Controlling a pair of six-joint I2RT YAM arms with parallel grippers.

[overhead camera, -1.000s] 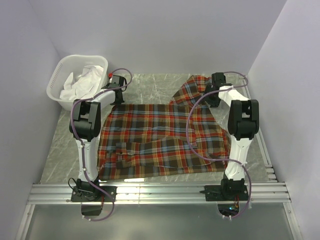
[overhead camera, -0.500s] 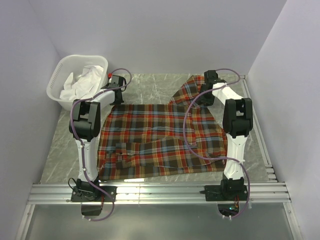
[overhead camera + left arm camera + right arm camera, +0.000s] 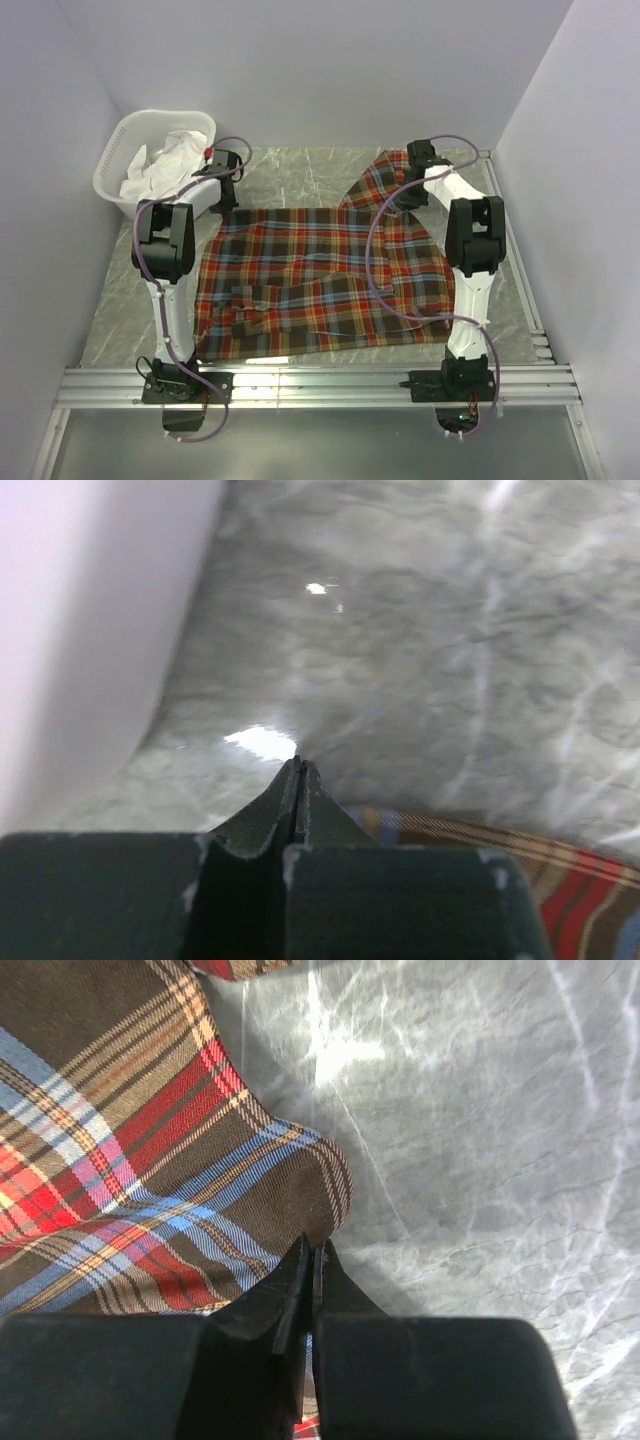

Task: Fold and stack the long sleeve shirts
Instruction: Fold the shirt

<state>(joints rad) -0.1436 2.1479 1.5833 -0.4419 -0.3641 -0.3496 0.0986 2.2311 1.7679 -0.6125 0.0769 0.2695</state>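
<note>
A white laundry basket point(image 3: 112, 172) of white cloth point(image 3: 165, 160) stands far left on the marble tabletop point(image 3: 300, 178). The left claw point(image 3: 298, 772) is pressed closed, empty, beside the far-left corner of the plaid shirt point(image 3: 320, 280), which lies spread mid-tabletop. The right claw point(image 3: 312, 1252), fingers together, sits at a sleeve's edge.

Basket point(image 3: 112, 150) just beside left hand point(image 3: 298, 766)

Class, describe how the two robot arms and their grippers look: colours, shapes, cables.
Both the left arm and right arm have white links, black joint housings and a looping purple cable. The left gripper and right gripper have dark tapering fingers.
</note>
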